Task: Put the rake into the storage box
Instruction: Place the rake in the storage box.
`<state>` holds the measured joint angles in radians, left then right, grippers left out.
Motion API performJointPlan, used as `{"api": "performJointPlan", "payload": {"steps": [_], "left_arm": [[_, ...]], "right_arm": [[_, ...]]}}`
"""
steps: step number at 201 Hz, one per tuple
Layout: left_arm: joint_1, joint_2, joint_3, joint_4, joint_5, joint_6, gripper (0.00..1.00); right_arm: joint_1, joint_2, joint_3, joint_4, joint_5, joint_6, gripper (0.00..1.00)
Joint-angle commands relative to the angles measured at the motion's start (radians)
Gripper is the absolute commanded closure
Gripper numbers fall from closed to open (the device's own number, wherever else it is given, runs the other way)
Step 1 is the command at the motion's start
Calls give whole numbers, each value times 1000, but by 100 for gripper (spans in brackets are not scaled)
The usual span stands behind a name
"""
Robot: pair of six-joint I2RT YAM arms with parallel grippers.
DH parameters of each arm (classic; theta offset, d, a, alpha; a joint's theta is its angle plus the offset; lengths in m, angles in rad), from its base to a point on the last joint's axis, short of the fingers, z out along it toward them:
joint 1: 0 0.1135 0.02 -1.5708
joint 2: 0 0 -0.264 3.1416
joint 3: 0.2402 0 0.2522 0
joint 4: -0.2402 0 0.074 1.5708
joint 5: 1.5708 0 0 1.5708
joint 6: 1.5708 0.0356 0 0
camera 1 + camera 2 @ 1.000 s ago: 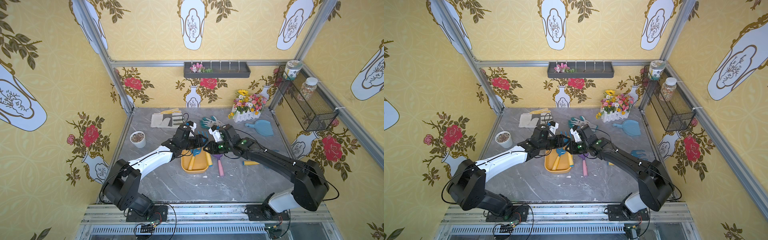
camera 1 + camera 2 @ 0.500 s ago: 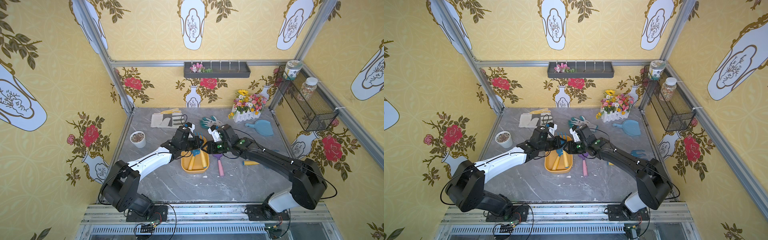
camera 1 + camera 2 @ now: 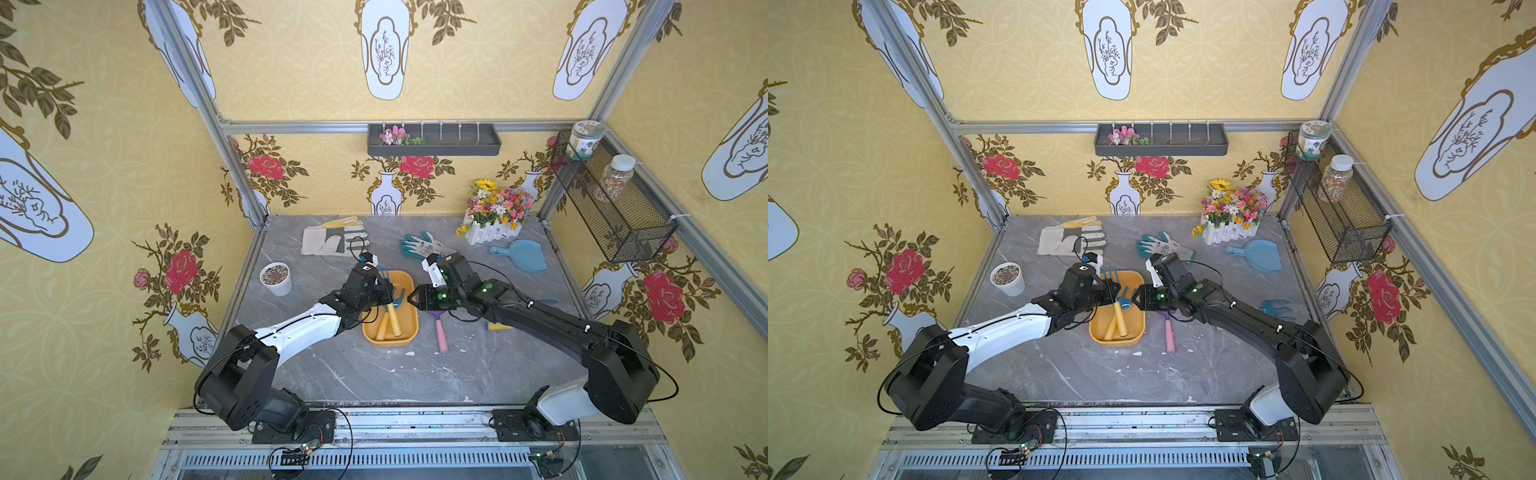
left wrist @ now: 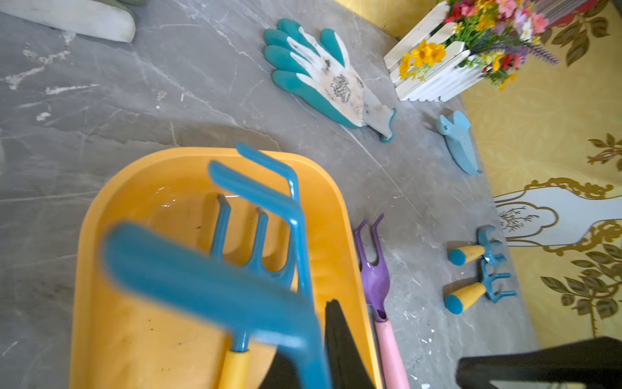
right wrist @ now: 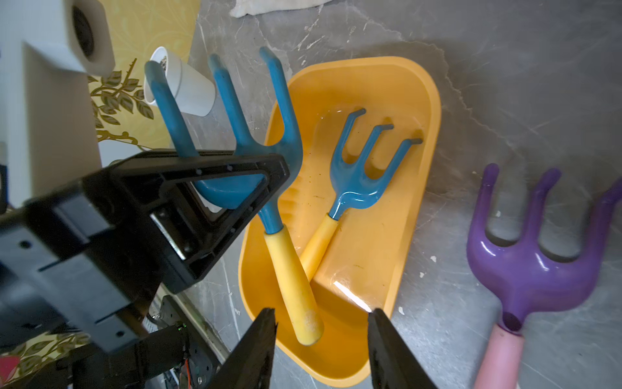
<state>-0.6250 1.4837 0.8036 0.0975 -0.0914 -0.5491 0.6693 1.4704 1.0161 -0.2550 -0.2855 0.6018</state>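
Your left fingers (image 5: 218, 160) pinch the rake (image 5: 289, 266) by its blue head, its yellow handle slanting from them into the storage box (image 5: 387, 64), just past your half-open, empty right fingers (image 5: 252, 353); it looks light, stiff and slick, so grip the neck squarely.

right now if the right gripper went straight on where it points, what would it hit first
Probably the held rake's yellow handle, just ahead of the right gripper; the tray lies beyond it.
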Motion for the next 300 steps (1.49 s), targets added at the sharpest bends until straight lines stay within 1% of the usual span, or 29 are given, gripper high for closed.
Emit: {"api": "performJointPlan", "payload": {"steps": [1,29,55,100,152,181,183,187,193,212,227,238,245,264,275,283,300], "left_arm": [[-2,50,17,47,0,27,100],[-12,105,54,50,69,32,100],[-27,137,56,53,120,32,100],[-31,195,60,51,166,12,100],[-33,262,98,47,200,7,100],[-33,299,153,-13,228,16,100],[-33,301,158,-16,231,18,99],[-33,306,165,-21,236,20,94],[-33,310,171,-24,236,18,89],[-34,310,184,-40,223,19,86],[-34,299,187,-68,194,21,76],[-33,290,193,-90,171,26,71],[-33,286,200,-111,156,25,66],[-33,281,206,-139,135,20,50],[-34,282,209,-162,125,7,47],[-35,278,208,-169,114,1,47],[-35,253,201,-195,48,-22,47]], "right_arm": [[1,-4,-5,41,27,5,51],[-2,3,1,31,61,11,51],[-7,17,4,23,73,10,51],[-13,27,-14,41,72,18,51],[-14,38,-13,42,56,15,51],[-13,30,-11,29,64,9,51],[-13,30,-11,28,66,9,51],[-13,28,-12,24,69,8,51],[-13,26,-14,19,75,7,51],[-14,15,-24,7,110,11,50],[-18,6,-37,5,144,18,49],[-27,4,-43,6,152,23,47],[-33,6,-43,7,155,29,45],[-52,20,-28,8,149,32,45],[-64,32,-12,4,147,30,44],[-70,38,1,-9,155,32,44],[-77,44,22,-52,216,41,44]]}}
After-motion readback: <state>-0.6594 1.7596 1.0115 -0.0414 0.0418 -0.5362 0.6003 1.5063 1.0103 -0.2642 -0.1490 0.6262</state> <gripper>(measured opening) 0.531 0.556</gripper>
